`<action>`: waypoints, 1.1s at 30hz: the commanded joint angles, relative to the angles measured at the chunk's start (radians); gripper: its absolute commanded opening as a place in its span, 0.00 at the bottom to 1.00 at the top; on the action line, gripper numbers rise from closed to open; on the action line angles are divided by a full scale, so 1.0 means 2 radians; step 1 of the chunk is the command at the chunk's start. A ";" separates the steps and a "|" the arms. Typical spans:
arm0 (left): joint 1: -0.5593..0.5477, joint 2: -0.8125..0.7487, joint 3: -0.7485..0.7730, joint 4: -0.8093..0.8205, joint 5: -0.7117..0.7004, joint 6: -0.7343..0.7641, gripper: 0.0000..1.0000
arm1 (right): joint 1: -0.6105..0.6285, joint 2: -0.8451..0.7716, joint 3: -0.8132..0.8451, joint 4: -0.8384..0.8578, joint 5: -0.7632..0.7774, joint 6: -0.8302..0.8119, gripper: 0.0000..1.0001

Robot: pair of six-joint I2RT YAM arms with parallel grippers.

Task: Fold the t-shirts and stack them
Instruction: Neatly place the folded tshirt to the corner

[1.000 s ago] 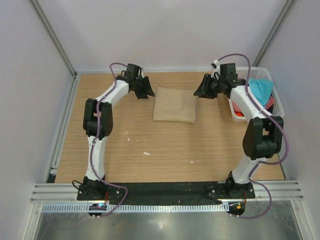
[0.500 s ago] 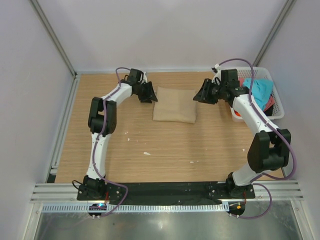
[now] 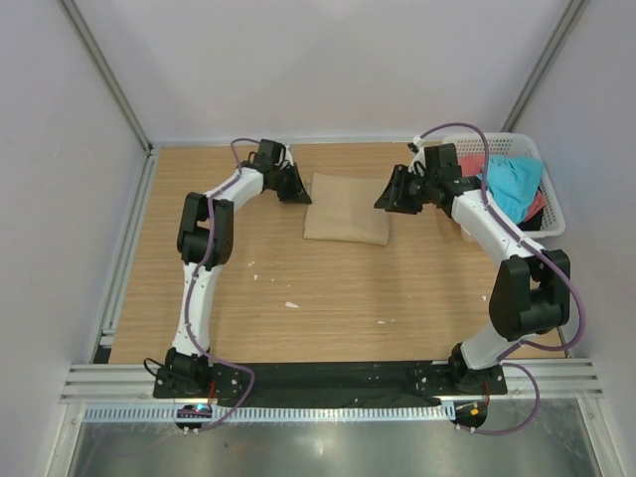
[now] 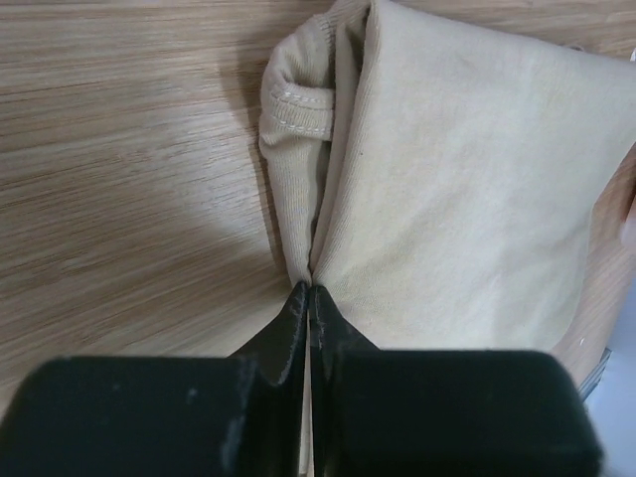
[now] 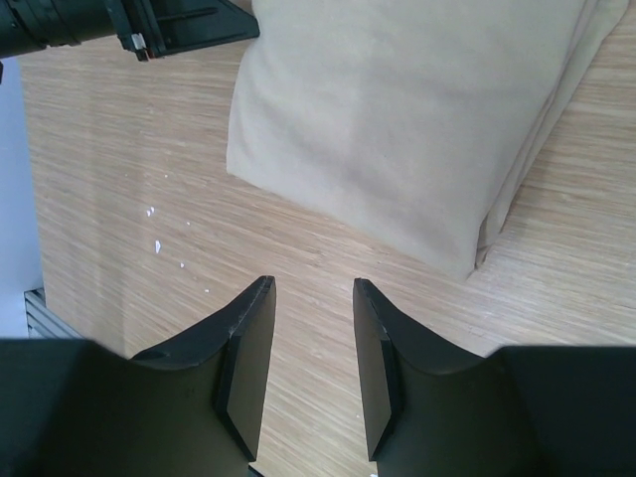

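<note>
- Filling most of the room's floor space, the wooden table (image 3: 328,288) carries everything, with both arms reaching to its far half.
- Against the far right corner sits the white lattice basket (image 3: 555,204), with a turquoise t-shirt (image 3: 517,184) and a coral-red t-shirt (image 3: 538,205) heaped loosely inside, unfolded.
- At the far middle of the table lies the tan t-shirt (image 3: 346,207), folded into a neat rectangle. It looks light, limp and thin, so I'd expect it to sag and unfold if lifted by one point. The stacked layers at its left and right edges look like the places to pinch.
- The right gripper (image 5: 311,288) hangs with its jaws parted and nothing between them, just off the shirt's near right corner.
- The left gripper (image 4: 308,293) has its jaws pressed together, tips touching the shirt's left edge where the layers crease. Whether any cloth is nipped I cannot tell.
</note>
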 commanded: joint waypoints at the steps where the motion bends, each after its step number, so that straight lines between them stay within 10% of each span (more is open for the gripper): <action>1: -0.001 0.005 0.002 0.022 0.011 -0.016 0.00 | 0.005 0.002 -0.003 0.022 0.009 0.002 0.43; 33: 0.149 -0.026 0.077 -0.125 -0.254 0.095 0.00 | 0.006 -0.041 -0.033 0.014 0.017 -0.009 0.43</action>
